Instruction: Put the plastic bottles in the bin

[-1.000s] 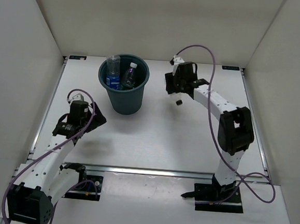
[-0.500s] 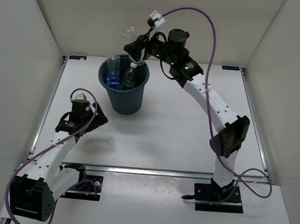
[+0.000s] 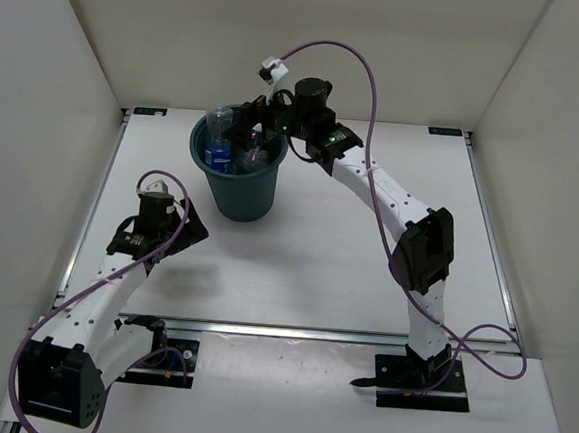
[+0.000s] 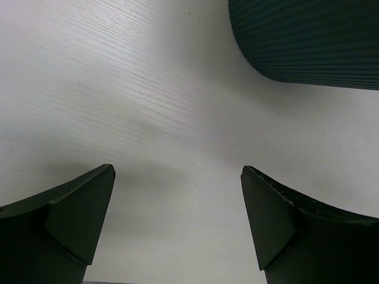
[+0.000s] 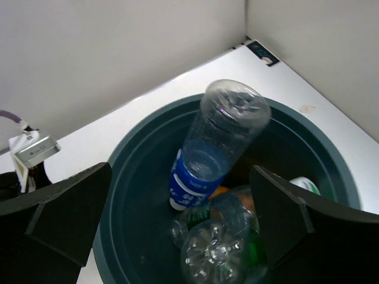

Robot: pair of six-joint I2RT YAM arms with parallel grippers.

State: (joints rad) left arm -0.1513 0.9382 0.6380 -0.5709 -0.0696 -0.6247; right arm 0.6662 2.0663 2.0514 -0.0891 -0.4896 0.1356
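The bin [image 3: 243, 198] is a dark teal bucket at the back left of the table. My right gripper [image 3: 252, 133] hangs open just above its mouth, with nothing between the fingers. Looking down in the right wrist view, the gripper [image 5: 179, 177] frames the bin [image 5: 118, 177], which holds a clear blue-labelled bottle [image 5: 219, 142] leaning bottom-up, a clear bottle [image 5: 219, 254] lying on the pile, and orange [image 5: 218, 191] and green [image 5: 252, 249] plastic underneath. My left gripper [image 3: 159, 241] is open and empty, low over bare table [image 4: 177, 177], with the bin's wall [image 4: 308, 41] ahead to its right.
White walls close off the table on the left, back and right. A purple cable [image 3: 366, 72] loops high above the right arm. The arm bases [image 3: 422, 382] are bolted at the near edge.
My right arm swung left from beside the bin to over its mouth, carrying a clear bottle, then opened; that bottle now lies in the bin. The left arm barely moved.
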